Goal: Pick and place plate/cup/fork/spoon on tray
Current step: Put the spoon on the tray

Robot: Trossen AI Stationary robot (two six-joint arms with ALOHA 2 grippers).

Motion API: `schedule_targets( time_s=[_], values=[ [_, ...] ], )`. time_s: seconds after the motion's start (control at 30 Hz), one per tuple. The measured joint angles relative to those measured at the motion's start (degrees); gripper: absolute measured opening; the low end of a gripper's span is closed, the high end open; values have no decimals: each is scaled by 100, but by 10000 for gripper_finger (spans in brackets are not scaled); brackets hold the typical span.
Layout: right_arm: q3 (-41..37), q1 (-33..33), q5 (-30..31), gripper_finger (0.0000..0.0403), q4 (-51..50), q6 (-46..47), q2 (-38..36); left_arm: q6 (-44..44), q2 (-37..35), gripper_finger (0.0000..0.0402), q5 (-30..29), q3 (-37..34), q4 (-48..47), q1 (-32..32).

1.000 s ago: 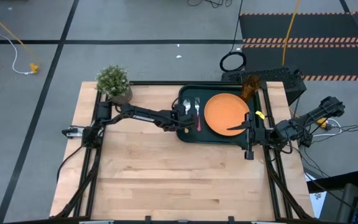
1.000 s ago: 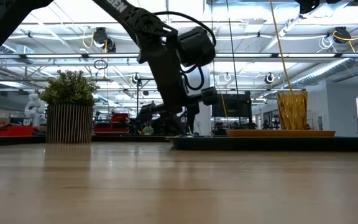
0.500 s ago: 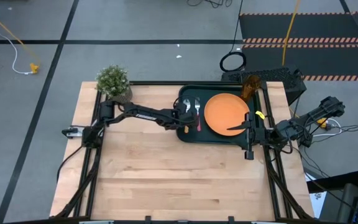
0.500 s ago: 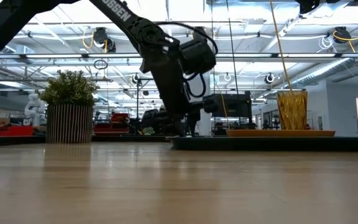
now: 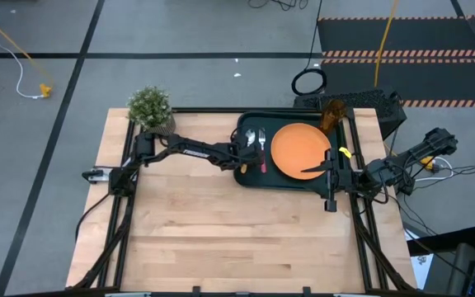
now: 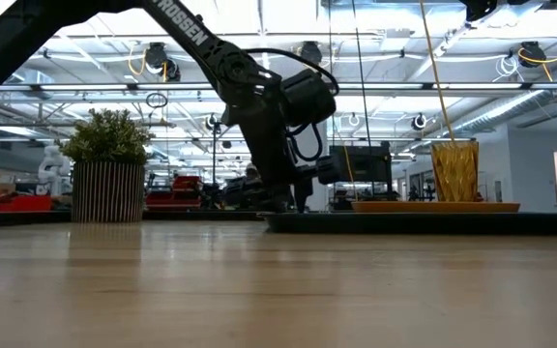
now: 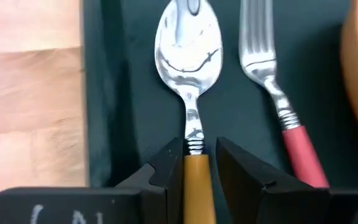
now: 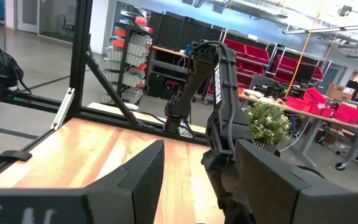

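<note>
The dark green tray (image 5: 246,178) lies at the table's far right. On it are the orange plate (image 5: 301,150) and the fork (image 7: 288,124), which lies flat with its red handle toward the near edge. The amber cup (image 5: 331,115) stands at the tray's far right corner. Just left of the fork, low over the tray floor, is the spoon (image 7: 188,46), and my left gripper (image 5: 244,153) is shut on it. My right gripper (image 8: 201,186) waits open, raised by the table's right edge. My left gripper pinches the spoon's orange handle (image 7: 196,180) between its two fingers, at the end next to the metal neck. The fingers slant down from the table's left and near side, along the spoon. The bowl (image 7: 188,46) points away from the fingers. Whether it rests on the tray I cannot tell.
A potted green plant (image 5: 150,109) stands at the table's far left corner. The bare wooden tabletop (image 5: 221,239) spreads across the near half. In the high view one finger (image 5: 313,171) of the right gripper overlaps the plate's near right rim.
My left gripper has sunk toward the tray floor and moved a little toward the far edge, still shut on the spoon. The spoon has gone with it and stays beside the fork.
</note>
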Motion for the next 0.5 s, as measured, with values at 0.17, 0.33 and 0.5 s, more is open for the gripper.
schedule_targets(
  time_s=[0.17, 0.33, 0.5],
  values=[
    [0, 2, 1, 192, 0, -9, -1, 81, 4, 99, 2, -2, 357, 11],
    [0, 2, 2, 192, -2, -11, -2, 75, 4, 99, 1, -2, 462, 5],
    [0, 0, 2, 192, -4, -11, -1, 149, 4, 99, -29, -2, 418, 8]
  ],
)
